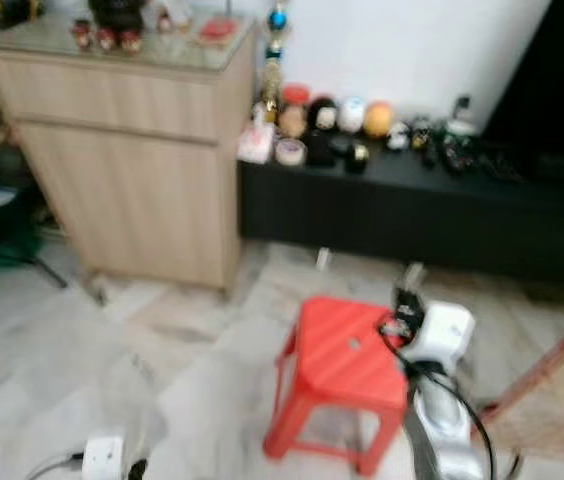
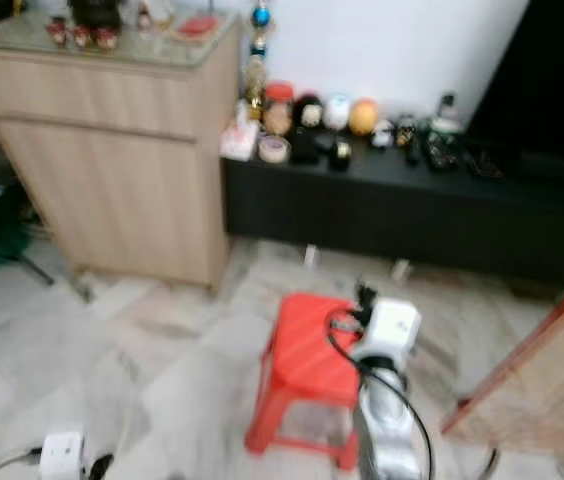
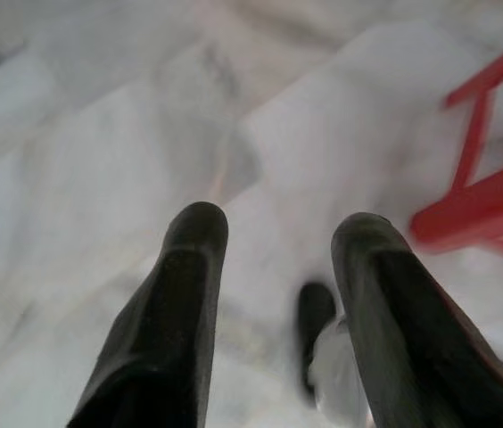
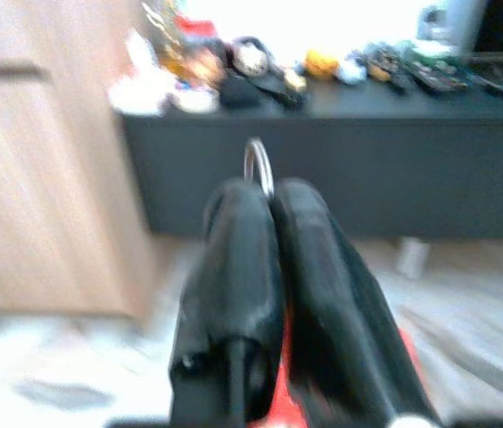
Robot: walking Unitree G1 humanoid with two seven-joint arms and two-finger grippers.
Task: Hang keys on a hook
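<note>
Right gripper (image 4: 265, 192) clenched on key ring (image 4: 258, 165), held fwd for carrying; left gripper (image 3: 278, 241) released, idle, over floor (image 3: 100, 134).

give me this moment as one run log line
phase: carrying | right end effector: shut on key ring, above red stool | left end effector: open, over floor | facing: black cabinet | views blurred
</note>
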